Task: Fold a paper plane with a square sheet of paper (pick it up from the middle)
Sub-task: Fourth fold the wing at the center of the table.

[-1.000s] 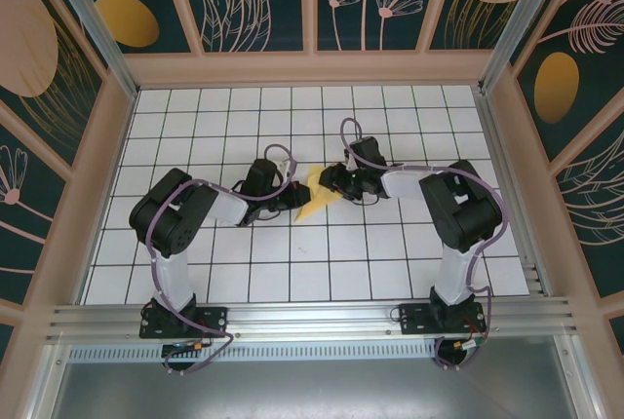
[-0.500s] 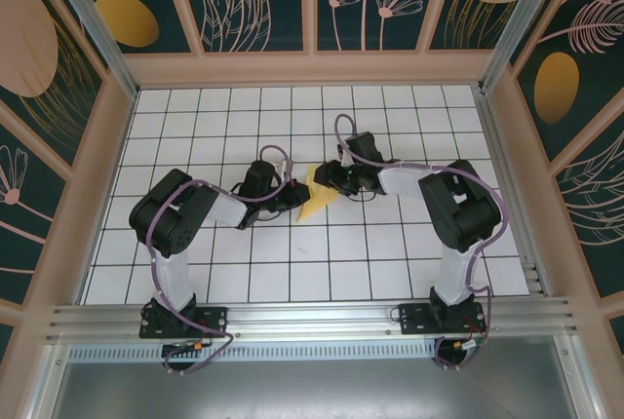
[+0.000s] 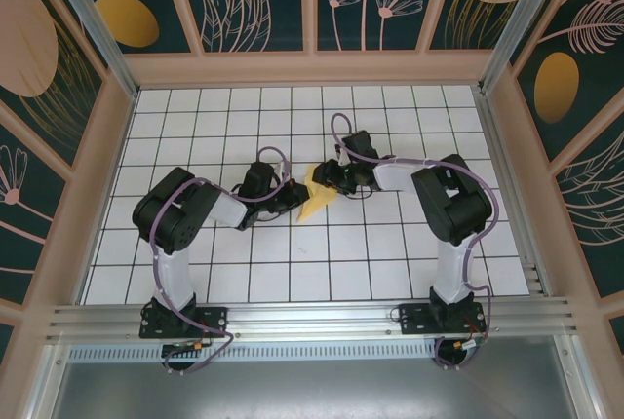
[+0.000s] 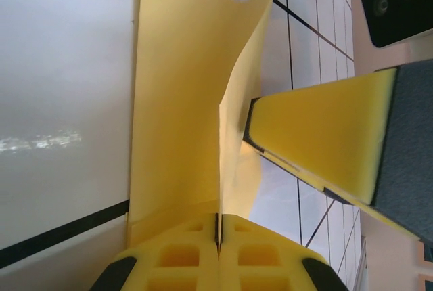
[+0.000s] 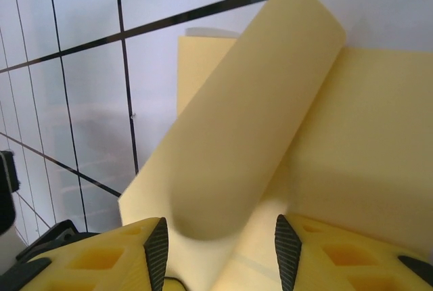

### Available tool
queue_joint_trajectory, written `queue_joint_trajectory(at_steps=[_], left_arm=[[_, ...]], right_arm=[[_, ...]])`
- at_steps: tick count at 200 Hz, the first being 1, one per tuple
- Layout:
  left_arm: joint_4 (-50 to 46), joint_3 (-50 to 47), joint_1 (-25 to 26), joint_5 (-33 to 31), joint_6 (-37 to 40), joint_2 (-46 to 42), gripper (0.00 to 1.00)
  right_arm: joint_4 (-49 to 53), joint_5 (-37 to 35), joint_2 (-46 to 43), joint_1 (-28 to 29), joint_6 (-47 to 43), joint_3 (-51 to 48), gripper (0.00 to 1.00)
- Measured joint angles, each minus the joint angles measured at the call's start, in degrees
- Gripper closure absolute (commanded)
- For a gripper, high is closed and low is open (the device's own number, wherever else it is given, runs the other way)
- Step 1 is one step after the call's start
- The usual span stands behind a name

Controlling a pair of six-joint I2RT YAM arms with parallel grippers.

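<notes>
The left gripper (image 3: 293, 199) is pressed fully together, and the yellow sheet of paper (image 3: 318, 197) is pinched at its edge in the seam between the two yellow fingers (image 4: 176, 260). From that pinch the sheet runs straight out ahead of the fingertips. One layer lies flat on the white grid table (image 3: 390, 253). A second layer stands up from the fold and curves over toward the right.

The right gripper (image 3: 329, 178) faces the left one from the opposite side of the sheet, tip close to tip. Its jaws stand spread, about halfway apart. In the right wrist view a loose flap of the sheet curls up from the flat layer and its rounded lower end sits in the gap between the two yellow fingers (image 5: 101, 257). I cannot tell whether either finger presses on that curl. In the left wrist view one of the right gripper's foam-padded fingers (image 4: 318, 135) reaches in from the right, its tip just against the raised layer.

Seen from above, the paper is a partly folded, pointed shape lying between the two grippers, its narrow end nearer the left arm's side.
</notes>
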State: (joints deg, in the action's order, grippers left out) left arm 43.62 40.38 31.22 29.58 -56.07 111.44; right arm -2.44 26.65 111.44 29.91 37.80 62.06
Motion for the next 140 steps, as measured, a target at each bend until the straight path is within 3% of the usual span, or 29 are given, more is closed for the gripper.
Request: queue_joint_trajectory(at_steps=[140], left_arm=[[1.8, 0.0, -0.2, 1.6, -1.3, 0.9, 0.81]], right_arm=[[7.6, -8.5, 1.1, 2.9, -0.3, 4.7, 0.52]])
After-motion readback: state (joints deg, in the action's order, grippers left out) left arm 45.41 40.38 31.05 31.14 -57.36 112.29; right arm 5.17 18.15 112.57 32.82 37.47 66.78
